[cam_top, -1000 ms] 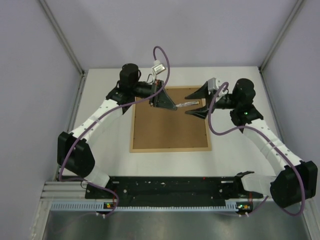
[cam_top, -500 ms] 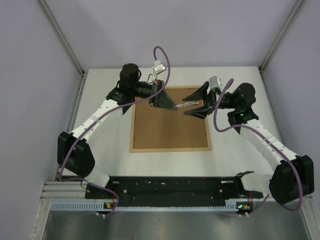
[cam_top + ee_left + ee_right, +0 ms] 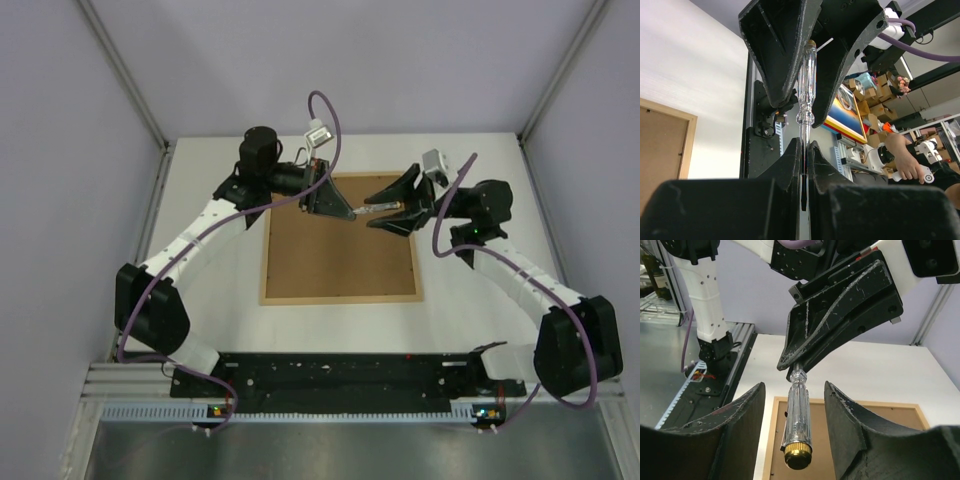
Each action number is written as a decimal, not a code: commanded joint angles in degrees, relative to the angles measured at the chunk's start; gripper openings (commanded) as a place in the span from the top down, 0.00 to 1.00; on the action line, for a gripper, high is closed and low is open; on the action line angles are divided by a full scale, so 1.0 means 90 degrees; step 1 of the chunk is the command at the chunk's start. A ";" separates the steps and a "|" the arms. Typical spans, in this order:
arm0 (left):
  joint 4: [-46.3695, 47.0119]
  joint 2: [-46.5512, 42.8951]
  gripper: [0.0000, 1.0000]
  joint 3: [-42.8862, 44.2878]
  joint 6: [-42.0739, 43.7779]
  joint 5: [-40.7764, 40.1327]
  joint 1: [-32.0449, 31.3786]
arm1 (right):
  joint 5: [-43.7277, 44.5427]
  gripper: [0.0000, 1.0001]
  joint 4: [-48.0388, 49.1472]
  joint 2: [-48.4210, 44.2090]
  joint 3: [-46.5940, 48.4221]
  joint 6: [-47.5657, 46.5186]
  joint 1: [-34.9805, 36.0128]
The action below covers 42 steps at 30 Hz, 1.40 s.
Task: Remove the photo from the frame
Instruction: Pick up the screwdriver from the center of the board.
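Brown backing board (image 3: pixel 335 260) faces up. The frame (image 3: pixel 340 298) lies flat mid-table, back side up, its thin wood border showing all round the board. Photo not visible from any view.

Room: bare white table (image 3: pixel 450 310) on all four sides of the frame, narrowest strip at the far side. Walls close off left, right and far edges. The arm bases sit along the near rail. Both grippers sit above the frame's far end, tip to tip, well clear of the walls.

Left gripper (image 3: pixel 804 150): jaws pinched tight on the metal shaft of a screwdriver (image 3: pixel 797 420), with its clear handle and brass end cap pointing at the right arm. The tool is held in the air, not touching the board.

Right gripper (image 3: pixel 373 208): jaws about half open and straddling the handle. The right wrist view shows a gap on each side, so no contact and nothing held.

Versus a second ago:
- The right arm has swung in toward the left gripper.
- Its fingers still overlap the handle, as they did then.
- Its jaws are narrower than before.
- Left arm, its grip, the frame and the board are unchanged.
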 commanded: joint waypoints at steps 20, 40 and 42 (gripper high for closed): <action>0.0472 -0.0015 1.00 -0.0043 -0.0050 0.0134 -0.0144 | 0.0076 0.57 0.0435 0.0037 0.0018 0.0094 0.0427; 0.0482 0.0132 0.98 0.0084 -0.0041 0.0143 -0.0232 | 0.0183 1.00 0.0631 0.0125 0.0038 0.0260 0.0584; 0.0472 0.0141 0.74 0.0171 -0.0031 0.0192 -0.0174 | 0.0212 1.00 0.0368 0.0077 0.0057 0.0163 0.0574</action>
